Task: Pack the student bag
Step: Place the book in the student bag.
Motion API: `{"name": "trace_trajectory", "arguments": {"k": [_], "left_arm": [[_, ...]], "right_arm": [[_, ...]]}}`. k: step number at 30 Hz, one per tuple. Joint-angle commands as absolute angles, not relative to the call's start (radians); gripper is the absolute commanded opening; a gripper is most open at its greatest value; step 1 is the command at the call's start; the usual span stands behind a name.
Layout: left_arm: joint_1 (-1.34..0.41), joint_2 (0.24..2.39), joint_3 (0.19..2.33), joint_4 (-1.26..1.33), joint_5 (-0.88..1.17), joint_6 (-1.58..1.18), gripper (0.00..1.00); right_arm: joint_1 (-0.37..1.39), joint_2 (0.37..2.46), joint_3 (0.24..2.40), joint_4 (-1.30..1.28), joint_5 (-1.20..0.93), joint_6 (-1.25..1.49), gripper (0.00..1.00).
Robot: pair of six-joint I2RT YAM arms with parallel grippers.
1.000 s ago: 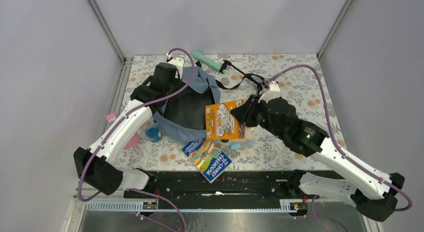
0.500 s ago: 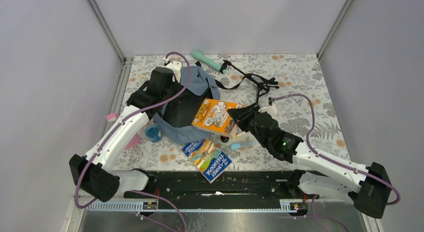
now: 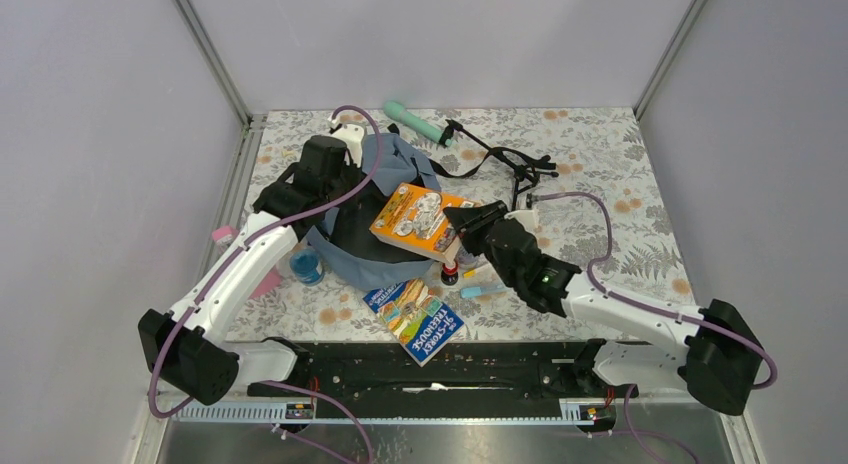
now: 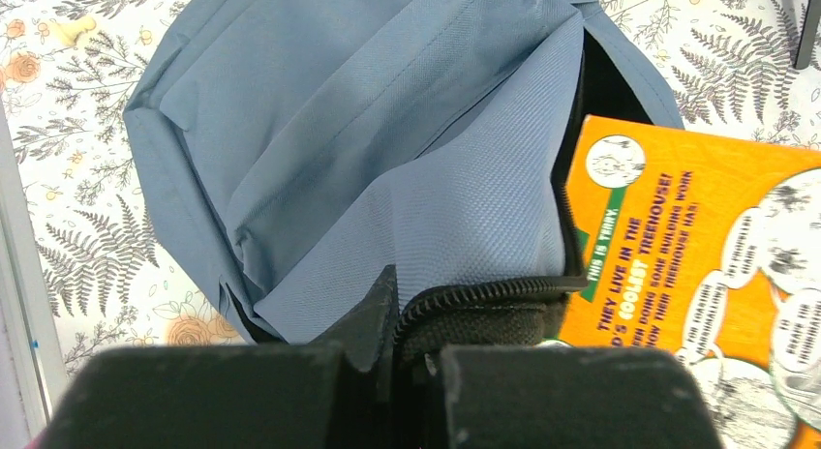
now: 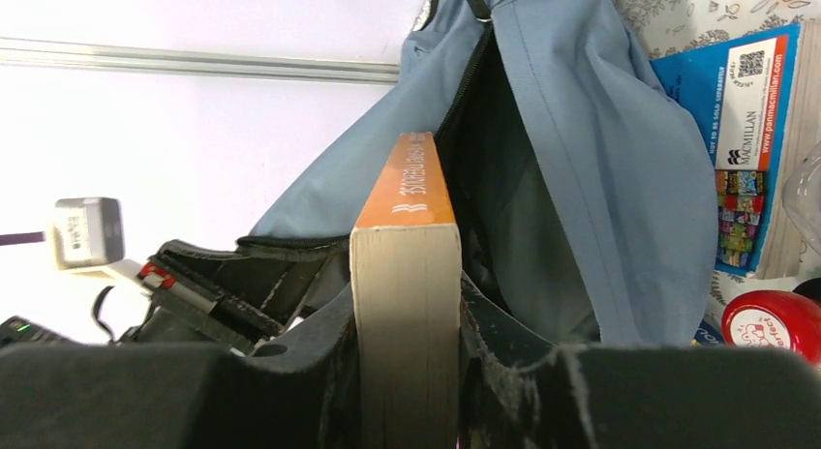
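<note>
Nearest the arm bases, a blue paperback (image 3: 413,319) is lying flat on the surface (image 3: 600,184). Just beyond it, the right jaws are gripping the near-right end of the orange book (image 3: 418,220), narrowed onto its thickness. They are holding its long axis pointing far-left, toward the dark mouth of the student bag (image 3: 400,164), which is lying left of centre. The book's leading edge is overhanging that opening. At the bag's far-left rim, the left jaws are pinching the zipper edge tight, propping the mouth open, so the right arm looks best placed for sliding the book in.
</note>
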State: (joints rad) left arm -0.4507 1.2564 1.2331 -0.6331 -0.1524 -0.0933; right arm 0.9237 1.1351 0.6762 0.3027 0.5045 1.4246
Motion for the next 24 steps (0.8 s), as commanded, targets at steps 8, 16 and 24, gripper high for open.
{"name": "trace_trajectory", "arguments": {"k": [8, 16, 24], "left_arm": [[-0.451, 1.227, 1.23, -0.549, -0.12, -0.123, 0.0], [-0.451, 1.22, 1.23, -0.548, -0.11, -0.127, 0.0], [-0.451, 1.208, 1.228, -0.547, -0.094, -0.135, 0.0]], "right_arm": [[1.021, 1.281, 0.743, 0.356, 0.563, 1.515, 0.0], [1.031, 1.379, 0.787, 0.462, 0.713, 1.415, 0.0], [0.956, 1.562, 0.925, 0.613, 0.683, 1.351, 0.0]]}}
